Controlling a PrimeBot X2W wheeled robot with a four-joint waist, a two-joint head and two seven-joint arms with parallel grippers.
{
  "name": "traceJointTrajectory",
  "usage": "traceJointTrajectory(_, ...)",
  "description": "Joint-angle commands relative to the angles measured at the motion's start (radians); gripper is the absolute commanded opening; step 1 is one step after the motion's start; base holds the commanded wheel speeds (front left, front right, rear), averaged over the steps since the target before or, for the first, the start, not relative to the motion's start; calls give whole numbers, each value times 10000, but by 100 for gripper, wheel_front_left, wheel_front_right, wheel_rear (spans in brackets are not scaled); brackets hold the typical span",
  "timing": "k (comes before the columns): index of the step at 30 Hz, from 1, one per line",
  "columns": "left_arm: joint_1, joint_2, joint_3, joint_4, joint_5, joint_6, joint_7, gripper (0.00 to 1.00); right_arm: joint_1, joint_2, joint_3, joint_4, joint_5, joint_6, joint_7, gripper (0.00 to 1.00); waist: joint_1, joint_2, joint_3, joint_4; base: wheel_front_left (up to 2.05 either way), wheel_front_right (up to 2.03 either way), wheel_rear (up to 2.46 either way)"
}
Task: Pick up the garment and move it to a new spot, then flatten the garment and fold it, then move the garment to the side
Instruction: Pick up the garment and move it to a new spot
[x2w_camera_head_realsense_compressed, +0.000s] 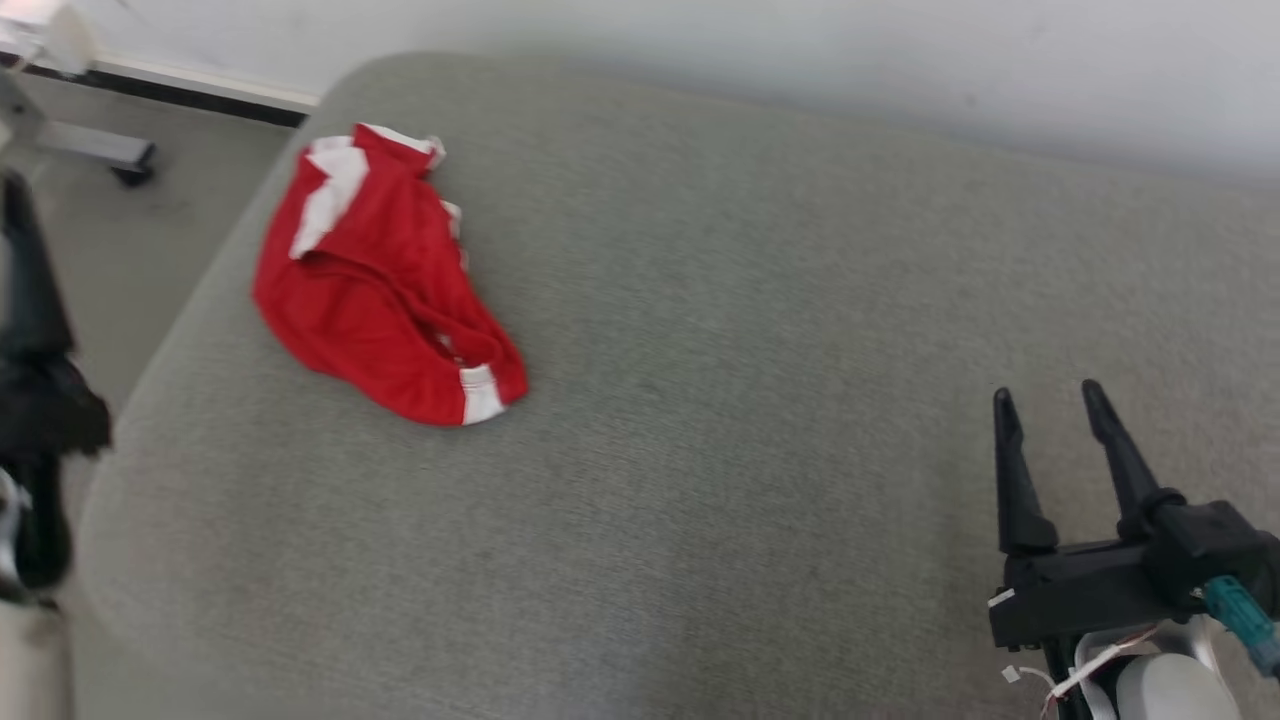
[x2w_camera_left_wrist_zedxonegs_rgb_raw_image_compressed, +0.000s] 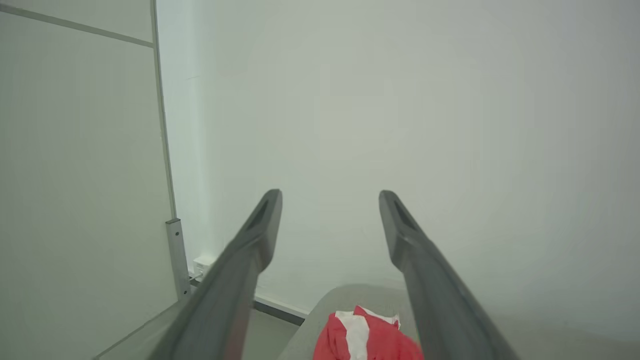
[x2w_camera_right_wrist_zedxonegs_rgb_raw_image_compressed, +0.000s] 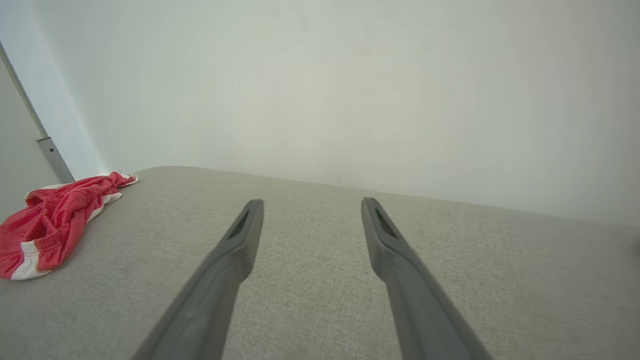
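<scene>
Step in hand: first pick-up, not yet begun. Red garment (x2w_camera_head_realsense_compressed: 385, 290) lies crumpled near far-left corner of grey cushion (x2w_camera_head_realsense_compressed: 760, 420), nothing touching it.

Likely best grip: come down on raised fold, pinch 1 thick bunch, lift clear before carrying toward cushion middle.

Left gripper (x2w_camera_left_wrist_zedxonegs_rgb_raw_image_compressed: 330, 196): 2 fingers spread, empty, raised, aimed at wall (x2w_camera_left_wrist_zedxonegs_rgb_raw_image_compressed: 450, 100), garment low between fingers.

Right gripper (x2w_camera_head_realsense_compressed: 1045, 392): fingers spread, empty, low over near-right cushion, well apart from garment.
</scene>
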Motion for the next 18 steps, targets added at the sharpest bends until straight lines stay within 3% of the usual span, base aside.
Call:
traceJointTrajectory(1, -760, 379, -84, 246, -209, 11, 1, 100, -177, 30, -148, -112, -107, -28, -79, 100, -1, -2, 2062, -2112, 0, 0, 0)
traceJointTrajectory(4, -1456, 763, -174, 532, -426, 11, 1, 100, -208, 62, -299, -218, -179, -28, -123, 100, -1, -2, 2375, -2458, 0, 0, 0)
traceJointTrajectory(6, -2418, 1386, -411, 1132, -781, 10, 69, 100, -271, 102, -511, -362, -189, -28, -203, 100, -1, -2, 2786, -2893, 0, 0, 0)
traceJointTrajectory(18, -4078, 2756, -1545, 4057, -1706, 10, 1135, 100, -367, 144, -768, -715, -14, -28, -271, 100, -1, -2, 3365, -3753, 0, 0, 0)
